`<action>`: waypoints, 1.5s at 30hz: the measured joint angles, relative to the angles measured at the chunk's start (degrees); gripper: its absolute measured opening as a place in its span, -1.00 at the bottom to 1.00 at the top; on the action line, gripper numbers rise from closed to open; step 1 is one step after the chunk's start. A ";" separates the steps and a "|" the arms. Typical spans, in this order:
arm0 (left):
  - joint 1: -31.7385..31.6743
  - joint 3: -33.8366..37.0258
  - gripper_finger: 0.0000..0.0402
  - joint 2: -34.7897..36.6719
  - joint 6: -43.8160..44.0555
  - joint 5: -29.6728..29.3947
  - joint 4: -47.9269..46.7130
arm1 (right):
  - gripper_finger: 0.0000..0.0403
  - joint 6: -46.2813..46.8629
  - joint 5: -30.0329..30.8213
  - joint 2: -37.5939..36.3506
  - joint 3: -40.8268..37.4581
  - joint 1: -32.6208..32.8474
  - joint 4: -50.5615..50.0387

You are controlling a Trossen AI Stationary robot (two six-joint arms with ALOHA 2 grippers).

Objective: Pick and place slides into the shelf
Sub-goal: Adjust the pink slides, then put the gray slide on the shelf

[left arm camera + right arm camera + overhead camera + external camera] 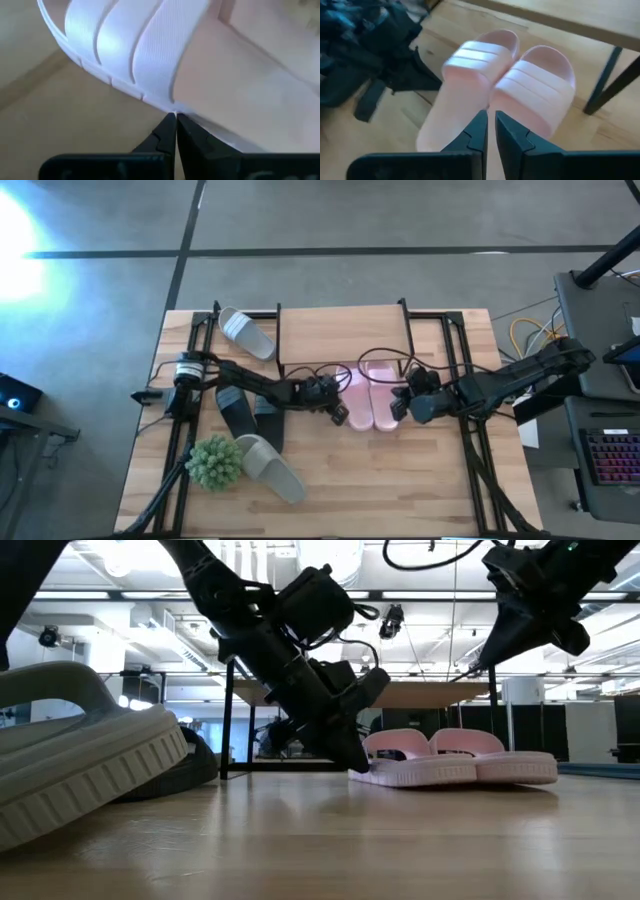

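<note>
1. Two pink slides (371, 394) are lying side by side near the middle of the bench (400, 480), touching along their inner edges, with their toe ends reaching just under the front edge of the shelf (340, 330).
2. The left end effector (339, 414) is sitting down at bench level with its fingers (165, 137) pressed together and holding nothing; the tips are touching the outer edge of the pink slide nearer the left arm, just behind its ribbed strap.
3. The right end effector (397, 408) is hanging raised above the bench beside the other pink slide's heel end, its fingers (477, 132) showing only a thin gap between them and gripping nothing.
4. Two black slides (248, 412) are lying together on the left part of the bench, partly under the left arm.
5. One grey-white slide (246, 332) is resting at an angle near the shelf's left legs, toward the back of the bench.
6. The other grey-white slide (270, 467) is lying near the front left of the bench, touching the black pair's near end and just beside a green spiky ball (213, 462).
7. The shelf's wooden board is standing bare at the back of the bench, on thin black legs.
</note>
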State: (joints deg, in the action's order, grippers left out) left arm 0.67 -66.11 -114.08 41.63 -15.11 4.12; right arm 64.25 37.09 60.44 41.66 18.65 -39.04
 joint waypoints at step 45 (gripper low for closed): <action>15.81 -1.19 -1.00 33.69 5.67 -11.61 -44.37 | -0.86 1.23 -4.70 0.51 -0.21 0.20 -5.05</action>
State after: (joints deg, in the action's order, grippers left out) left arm 16.48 -67.30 -80.39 47.30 -26.72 -40.25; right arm 65.48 32.39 60.94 41.45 18.85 -44.10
